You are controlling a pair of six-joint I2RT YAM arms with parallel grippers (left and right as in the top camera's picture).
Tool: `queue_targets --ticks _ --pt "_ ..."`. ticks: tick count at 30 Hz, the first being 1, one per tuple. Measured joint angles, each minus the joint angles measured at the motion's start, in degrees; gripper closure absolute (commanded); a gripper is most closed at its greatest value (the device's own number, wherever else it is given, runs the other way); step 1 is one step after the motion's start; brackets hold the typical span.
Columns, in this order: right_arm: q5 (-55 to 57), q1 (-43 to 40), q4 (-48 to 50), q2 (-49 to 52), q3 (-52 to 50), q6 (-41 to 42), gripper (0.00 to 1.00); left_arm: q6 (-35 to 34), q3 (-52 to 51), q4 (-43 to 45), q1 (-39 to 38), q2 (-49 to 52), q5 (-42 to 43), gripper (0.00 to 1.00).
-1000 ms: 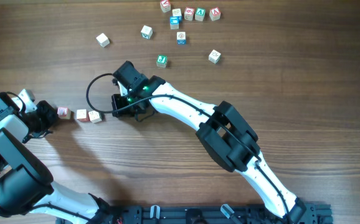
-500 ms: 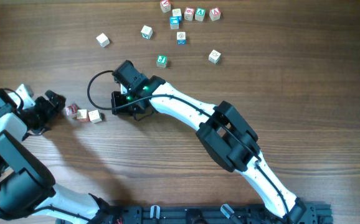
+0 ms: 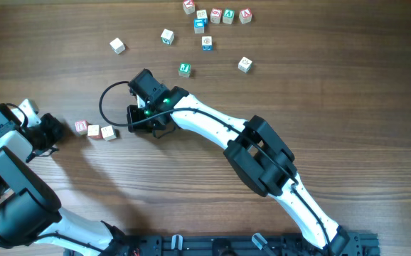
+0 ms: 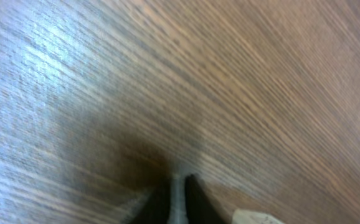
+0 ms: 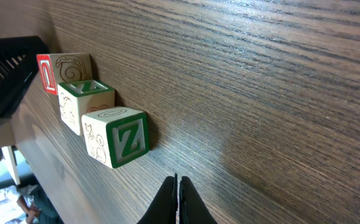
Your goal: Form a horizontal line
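Observation:
The horizontal line is a short row of three pale letter cubes touching side by side at the left of the table. In the right wrist view they show as a green Z cube, a green-topped cube and a red-faced cube. My left gripper is shut and empty, just left of the row and apart from it. Its fingertips rest blurred near the wood. My right gripper is shut and empty, just right of the row; its fingers point at the Z cube.
Loose cubes lie at the back: one, one, a green one, a blue one, one, and a cluster of several at the far edge. A black cable loops beside the right wrist.
The leftmost cube was pushed right until it touched the other two. My left gripper then drew back to the left. The right arm has not moved.

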Motion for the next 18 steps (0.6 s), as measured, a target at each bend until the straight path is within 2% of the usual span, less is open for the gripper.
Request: queue_targets --ticks 11,18 --pt "0.00 0.00 0.11 0.00 0.00 -0.02 0.95 0.22 -0.09 8.87 0.02 0.02 0.11 0.96" --pt "0.09 0.00 1.77 0.00 0.00 -0.02 0.95 0.20 -0.15 19.37 -0.13 0.02 9.16 0.96"
